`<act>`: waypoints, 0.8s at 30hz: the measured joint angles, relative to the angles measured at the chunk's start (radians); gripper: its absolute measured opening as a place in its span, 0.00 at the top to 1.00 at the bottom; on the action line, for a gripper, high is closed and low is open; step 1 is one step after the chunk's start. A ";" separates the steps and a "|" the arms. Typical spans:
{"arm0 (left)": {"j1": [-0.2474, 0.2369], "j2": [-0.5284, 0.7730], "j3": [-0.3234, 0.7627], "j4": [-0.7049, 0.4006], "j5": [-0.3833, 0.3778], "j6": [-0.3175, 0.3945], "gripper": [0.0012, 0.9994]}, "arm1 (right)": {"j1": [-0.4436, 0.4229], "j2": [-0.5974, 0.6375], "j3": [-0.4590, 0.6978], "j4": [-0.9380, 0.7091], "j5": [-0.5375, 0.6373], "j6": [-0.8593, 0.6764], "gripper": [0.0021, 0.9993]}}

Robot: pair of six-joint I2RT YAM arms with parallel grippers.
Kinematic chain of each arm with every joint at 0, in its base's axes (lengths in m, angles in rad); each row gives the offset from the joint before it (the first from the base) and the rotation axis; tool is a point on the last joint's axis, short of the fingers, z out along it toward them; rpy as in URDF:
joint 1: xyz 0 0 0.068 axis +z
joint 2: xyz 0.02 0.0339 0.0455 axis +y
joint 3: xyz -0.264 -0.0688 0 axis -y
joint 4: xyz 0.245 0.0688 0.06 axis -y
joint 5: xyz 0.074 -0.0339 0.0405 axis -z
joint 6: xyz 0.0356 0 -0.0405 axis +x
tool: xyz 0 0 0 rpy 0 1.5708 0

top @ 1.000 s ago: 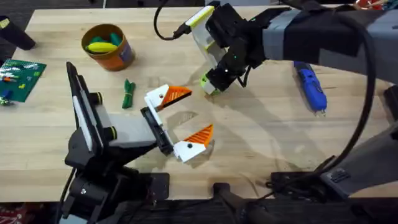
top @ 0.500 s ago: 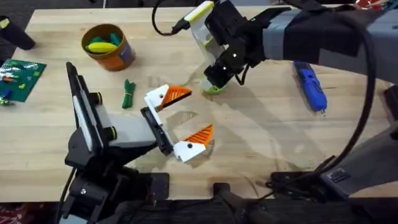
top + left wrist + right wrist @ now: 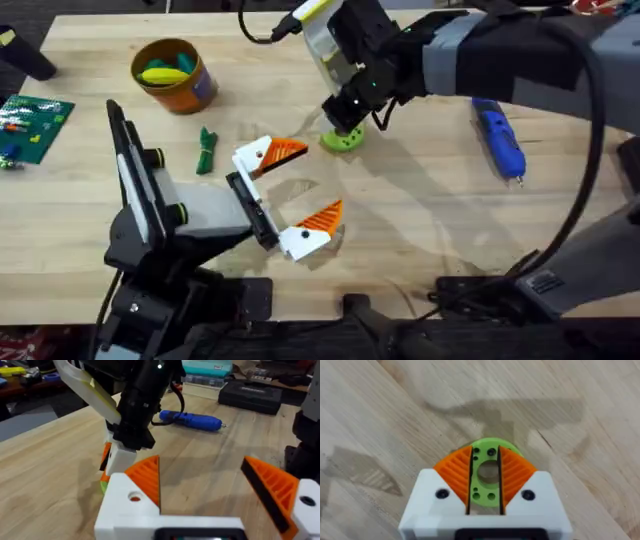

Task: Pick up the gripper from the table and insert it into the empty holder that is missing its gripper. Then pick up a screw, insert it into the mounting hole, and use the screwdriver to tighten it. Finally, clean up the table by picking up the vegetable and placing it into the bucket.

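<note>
- The task stood at its first step: the right hand (image 3: 485,480) was closed on the gripper (image 3: 489,471), low over the surface (image 3: 420,210); insertion, screw, and cleanup all remained.
- The left hand (image 3: 297,195) rested wide open.
- The vegetable (image 3: 206,150) lay beside the bucket (image 3: 175,75).
- The gripper was a lime-green holed disc.

The right gripper (image 3: 343,128) is carrying the lime-green gripper (image 3: 343,140) a little toward the far side of the bench (image 3: 420,230), and it is lowering it to the surface.
</note>
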 joint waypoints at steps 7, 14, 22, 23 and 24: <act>0.000 0.000 0.000 0.000 0.000 0.000 0.01 | 0.000 0.016 0.003 0.014 0.000 0.000 0.71; 0.000 0.000 0.000 0.000 0.000 0.000 0.01 | -0.001 0.060 0.010 0.024 0.000 0.000 0.71; 0.000 0.000 0.000 0.000 0.000 0.000 0.01 | -0.001 0.060 0.010 0.024 0.000 0.000 0.71; 0.000 0.000 0.000 0.000 0.000 0.000 0.01 | -0.001 0.060 0.010 0.024 0.000 0.000 0.71; 0.000 0.000 0.000 0.000 0.000 0.000 0.01 | -0.001 0.060 0.010 0.024 0.000 0.000 0.71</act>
